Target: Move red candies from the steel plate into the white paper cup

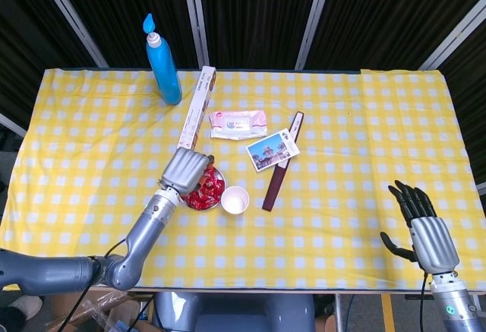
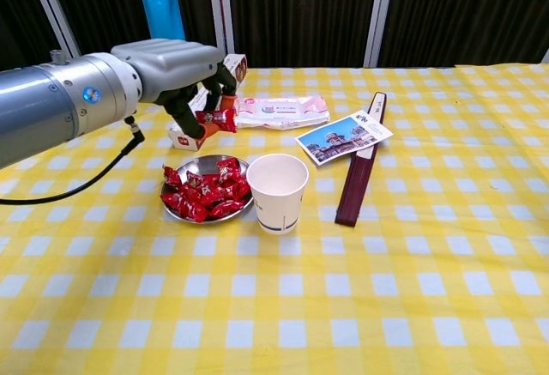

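My left hand (image 2: pixel 176 70) pinches one red candy (image 2: pixel 215 120) up in the air, above the steel plate (image 2: pixel 171 209), so I can carry it right to the white paper cup (image 2: pixel 277 191) just beside the plate. More candies (image 2: pixel 206 193) wait on the plate. My right hand (image 1: pixel 420 222) rests far right, fingers apart, holding nothing.

Plate (image 2: pixel 176 210): on the surface (image 2: pixel 412 289), just left of the cup (image 2: pixel 277 191)
Candies (image 2: pixel 206 193): in the plate
Left robot hand (image 2: pixel 176 66): above the plate, holding one candy (image 2: pixel 216 120)
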Action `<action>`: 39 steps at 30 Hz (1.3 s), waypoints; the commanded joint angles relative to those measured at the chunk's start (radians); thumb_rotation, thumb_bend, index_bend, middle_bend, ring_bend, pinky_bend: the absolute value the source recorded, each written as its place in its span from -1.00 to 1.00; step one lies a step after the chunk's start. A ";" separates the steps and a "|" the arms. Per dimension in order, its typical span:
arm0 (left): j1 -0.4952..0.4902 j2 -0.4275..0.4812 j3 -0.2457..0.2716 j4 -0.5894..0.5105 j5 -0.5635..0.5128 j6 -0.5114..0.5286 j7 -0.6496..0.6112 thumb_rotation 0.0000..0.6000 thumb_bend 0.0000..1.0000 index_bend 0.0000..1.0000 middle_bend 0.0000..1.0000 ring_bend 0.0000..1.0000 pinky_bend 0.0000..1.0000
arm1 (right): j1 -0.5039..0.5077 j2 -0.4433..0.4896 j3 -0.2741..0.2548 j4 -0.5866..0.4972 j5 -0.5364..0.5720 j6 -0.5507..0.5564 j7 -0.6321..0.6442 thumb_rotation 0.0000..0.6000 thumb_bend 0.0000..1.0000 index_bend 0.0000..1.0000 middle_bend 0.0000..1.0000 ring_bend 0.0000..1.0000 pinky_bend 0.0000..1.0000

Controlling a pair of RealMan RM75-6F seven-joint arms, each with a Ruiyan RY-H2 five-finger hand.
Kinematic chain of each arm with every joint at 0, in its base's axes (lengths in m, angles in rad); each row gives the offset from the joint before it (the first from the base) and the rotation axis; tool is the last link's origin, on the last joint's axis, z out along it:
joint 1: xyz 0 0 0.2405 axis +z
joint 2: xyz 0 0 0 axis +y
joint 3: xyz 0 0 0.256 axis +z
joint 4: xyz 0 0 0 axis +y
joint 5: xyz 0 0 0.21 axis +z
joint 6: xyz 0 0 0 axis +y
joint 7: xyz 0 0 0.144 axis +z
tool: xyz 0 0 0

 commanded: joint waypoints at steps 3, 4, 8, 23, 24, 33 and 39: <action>-0.032 -0.038 -0.006 -0.027 0.022 -0.009 0.008 1.00 -0.01 0.06 0.17 0.70 0.84 | 0.000 0.001 0.002 -0.001 0.003 0.000 0.001 1.00 -0.22 -1.00 -1.00 -1.00 -1.00; -0.038 -0.047 -0.007 -0.027 0.023 -0.011 0.011 1.00 -0.01 0.06 0.17 0.70 0.85 | 0.000 0.001 0.002 -0.001 0.003 0.000 0.001 1.00 -0.22 -1.00 -1.00 -1.00 -1.00; -0.065 -0.094 -0.010 -0.015 0.010 -0.018 0.031 1.00 -0.05 0.04 0.16 0.70 0.85 | 0.000 0.002 0.003 -0.001 0.005 0.001 0.005 1.00 -0.23 -1.00 -1.00 -1.00 -1.00; -0.096 -0.135 -0.021 -0.004 -0.046 0.014 0.068 1.00 -0.51 -0.23 -0.11 0.69 0.84 | -0.002 0.005 0.007 -0.001 0.001 0.010 0.016 1.00 -0.22 -1.00 -1.00 -1.00 -1.00; -0.091 -0.123 -0.023 -0.015 -0.043 0.020 0.063 1.00 -0.52 -0.24 -0.14 0.69 0.84 | -0.003 0.005 0.006 -0.002 0.000 0.011 0.015 1.00 -0.23 -1.00 -1.00 -1.00 -1.00; -0.045 -0.035 -0.021 -0.068 -0.032 0.050 0.011 1.00 -0.52 -0.32 -0.23 0.69 0.84 | -0.004 0.002 0.005 0.000 -0.001 0.013 0.009 1.00 -0.23 -1.00 -1.00 -1.00 -1.00; -0.015 0.036 0.015 -0.095 -0.065 0.043 0.018 1.00 -0.59 -0.39 -0.31 0.69 0.84 | -0.004 0.001 0.005 -0.001 -0.002 0.012 0.004 1.00 -0.23 -1.00 -1.00 -1.00 -1.00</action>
